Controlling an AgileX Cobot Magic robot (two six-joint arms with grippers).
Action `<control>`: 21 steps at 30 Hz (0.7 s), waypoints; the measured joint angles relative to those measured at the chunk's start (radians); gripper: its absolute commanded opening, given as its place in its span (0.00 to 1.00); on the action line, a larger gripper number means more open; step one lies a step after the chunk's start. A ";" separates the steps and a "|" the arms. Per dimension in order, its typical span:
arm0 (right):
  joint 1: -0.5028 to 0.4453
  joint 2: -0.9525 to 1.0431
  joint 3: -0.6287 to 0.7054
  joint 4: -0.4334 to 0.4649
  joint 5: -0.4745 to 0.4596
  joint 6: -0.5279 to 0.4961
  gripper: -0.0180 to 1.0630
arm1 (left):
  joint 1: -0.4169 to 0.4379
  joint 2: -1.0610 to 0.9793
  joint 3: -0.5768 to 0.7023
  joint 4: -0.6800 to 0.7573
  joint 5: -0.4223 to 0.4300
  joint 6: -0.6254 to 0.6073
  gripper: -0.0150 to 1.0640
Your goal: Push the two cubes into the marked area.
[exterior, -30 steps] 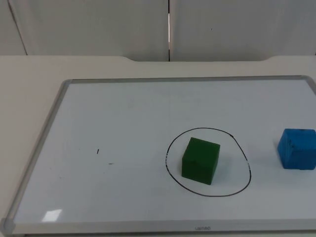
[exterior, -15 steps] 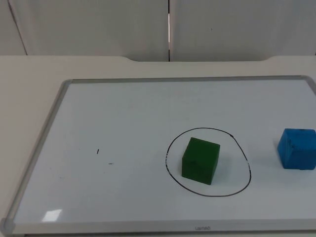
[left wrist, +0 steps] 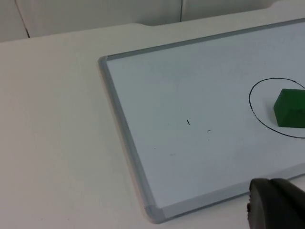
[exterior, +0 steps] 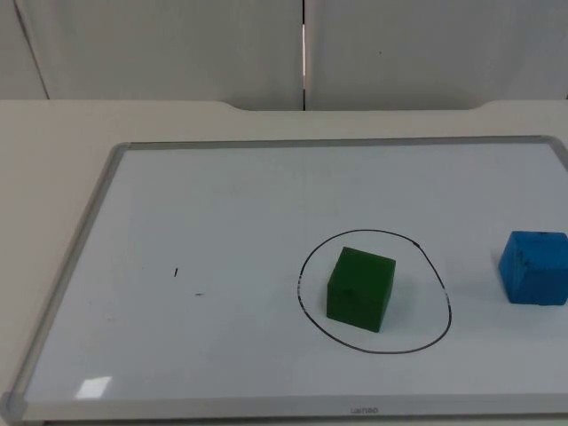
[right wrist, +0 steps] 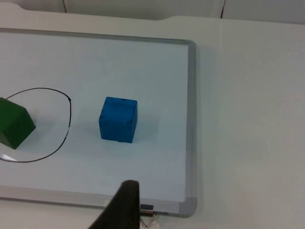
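Observation:
A green cube [exterior: 360, 288] stands inside the black hand-drawn oval [exterior: 373, 351] on the whiteboard [exterior: 222, 204]. A blue cube [exterior: 533, 267] sits outside the oval to its right, close to the board's right edge. In the left wrist view, my left gripper [left wrist: 276, 206] waits over the bare table beside the board's front edge, in front of the green cube [left wrist: 290, 109]. In the right wrist view, my right gripper [right wrist: 122, 206] hangs over the board's front edge, a short way from the blue cube [right wrist: 118, 119], with the green cube [right wrist: 14, 128] further off.
The whiteboard has a grey frame [exterior: 71, 266] and lies flat on the white table [exterior: 53, 133]. Two small pen marks [exterior: 176, 272] sit left of the oval. A metal clip [right wrist: 148, 220] sticks out at the board's front edge. The grey partition wall [exterior: 177, 44] closes the back.

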 measured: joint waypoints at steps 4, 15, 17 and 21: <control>0.000 0.000 0.000 0.000 0.000 0.006 0.99 | 0.000 0.000 0.000 0.002 -0.007 0.019 0.01; 0.000 0.000 0.000 0.000 0.000 0.006 0.99 | 0.000 0.000 0.000 0.002 -0.012 0.035 0.01; 0.000 0.000 0.000 0.000 0.000 0.006 0.99 | 0.000 0.000 0.005 0.002 -0.014 0.036 0.01; 0.000 0.000 0.000 0.000 0.000 0.006 0.99 | 0.000 0.000 0.083 -0.001 -0.045 0.037 0.01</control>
